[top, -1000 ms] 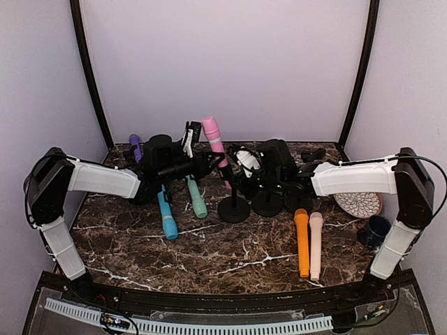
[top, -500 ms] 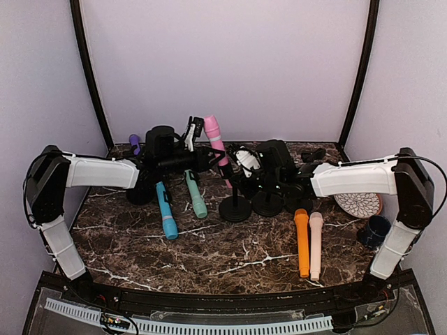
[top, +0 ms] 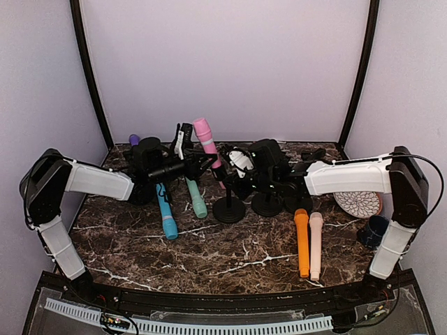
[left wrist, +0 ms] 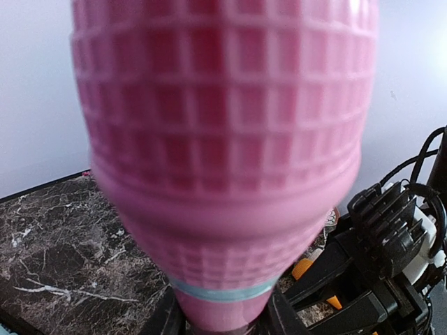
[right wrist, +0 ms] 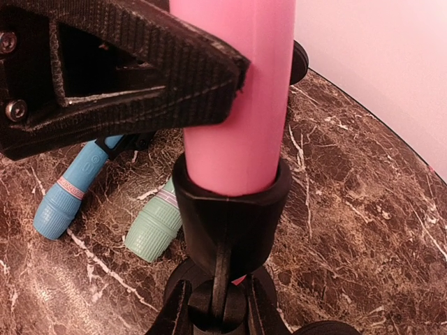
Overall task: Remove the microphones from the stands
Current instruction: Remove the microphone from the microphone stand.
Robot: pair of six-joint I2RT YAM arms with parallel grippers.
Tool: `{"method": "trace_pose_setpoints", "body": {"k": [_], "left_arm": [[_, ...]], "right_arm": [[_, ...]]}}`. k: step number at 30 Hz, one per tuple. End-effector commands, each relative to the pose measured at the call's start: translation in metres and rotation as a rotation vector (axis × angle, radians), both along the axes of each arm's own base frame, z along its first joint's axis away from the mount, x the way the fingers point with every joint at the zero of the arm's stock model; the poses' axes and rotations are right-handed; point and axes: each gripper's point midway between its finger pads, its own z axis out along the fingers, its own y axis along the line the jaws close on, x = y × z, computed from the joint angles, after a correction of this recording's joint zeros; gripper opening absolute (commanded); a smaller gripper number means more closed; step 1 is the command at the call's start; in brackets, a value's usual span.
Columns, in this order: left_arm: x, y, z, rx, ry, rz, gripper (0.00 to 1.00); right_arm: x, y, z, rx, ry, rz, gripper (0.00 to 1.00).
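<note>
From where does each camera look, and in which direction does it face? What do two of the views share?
Top external: above and behind the robot, looking down at the table; the left arm, right arm, left end effector and right end effector show.
Left wrist: on the left arm, facing the pink microphone head closely; its own fingers barely show below.
Right wrist: on the right arm, facing the stand clip; own fingers at the bottom.
Shared: both wrist views show the pink microphone.

Just above your jaws, a pink microphone (right wrist: 234,91) sits in the black stand (right wrist: 227,216), the left gripper's finger (right wrist: 140,77) against it. Left of your jaws lie a blue microphone (right wrist: 70,192) and a green microphone (right wrist: 157,223).
</note>
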Motion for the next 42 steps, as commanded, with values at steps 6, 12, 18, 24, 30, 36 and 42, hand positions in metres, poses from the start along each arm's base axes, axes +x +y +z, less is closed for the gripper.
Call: {"method": "trace_pose_setpoints", "body": {"k": [6,12,18,24,30,36,42], "left_arm": [[0.009,0.017,0.098,-0.101,-0.181,0.073,0.00],[0.036,0.026,0.095,-0.074,-0.033,0.080,0.00],[0.046,0.027,0.089,-0.049,0.003,0.083,0.00],[0.037,0.027,0.095,-0.064,-0.076,0.042,0.00],[0.003,0.027,0.106,-0.101,-0.245,-0.071,0.00],[-0.012,0.025,0.107,-0.106,-0.290,-0.130,0.00],[-0.015,0.025,0.110,-0.106,-0.302,-0.137,0.00]], "right_arm": [[0.003,-0.031,-0.033,-0.097,0.037,-0.082,0.00],[0.000,-0.034,-0.037,-0.145,0.002,-0.050,0.00],[0.002,-0.032,-0.031,-0.124,-0.030,-0.048,0.00],[0.006,-0.033,-0.036,-0.136,-0.002,-0.082,0.00],[0.014,-0.038,-0.037,-0.143,0.030,-0.141,0.00],[0.023,-0.042,-0.045,-0.160,0.079,-0.184,0.00],[0.025,-0.045,-0.047,-0.142,0.116,-0.185,0.00]]}}
